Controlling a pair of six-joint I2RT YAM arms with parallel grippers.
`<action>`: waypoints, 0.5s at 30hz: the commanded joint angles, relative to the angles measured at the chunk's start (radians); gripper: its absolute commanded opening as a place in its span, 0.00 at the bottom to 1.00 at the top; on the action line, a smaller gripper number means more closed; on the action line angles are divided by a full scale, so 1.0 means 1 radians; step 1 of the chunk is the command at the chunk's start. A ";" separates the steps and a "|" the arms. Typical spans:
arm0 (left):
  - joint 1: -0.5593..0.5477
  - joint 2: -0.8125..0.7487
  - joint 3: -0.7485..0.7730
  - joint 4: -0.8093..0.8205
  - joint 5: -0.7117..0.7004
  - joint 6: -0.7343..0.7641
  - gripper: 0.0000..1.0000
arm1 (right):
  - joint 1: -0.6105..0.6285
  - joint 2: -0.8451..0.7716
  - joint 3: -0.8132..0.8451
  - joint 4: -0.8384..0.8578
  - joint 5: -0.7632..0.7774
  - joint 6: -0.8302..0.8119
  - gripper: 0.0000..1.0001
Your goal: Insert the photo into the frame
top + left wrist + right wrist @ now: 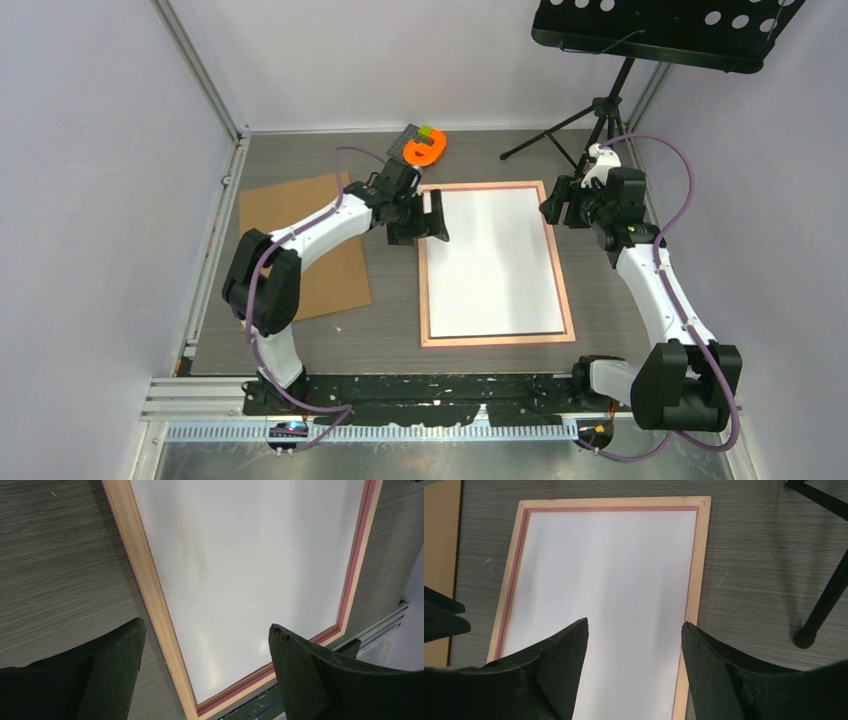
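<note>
On the grey table the frame lies flat, its long axis pointing away from me; my left gripper and right gripper are open, empty.

Bright, even light; faint glare.

My left arm reaches in from the lower left of the top view; my left gripper sits near centre, jaws spread wide, empty. My right arm climbs the right side; my right gripper also gapes, empty.
</note>
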 commanded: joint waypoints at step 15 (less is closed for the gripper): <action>0.479 -0.374 -0.159 -0.265 -0.217 0.656 1.00 | 0.438 0.220 0.301 -0.031 0.052 -0.077 0.92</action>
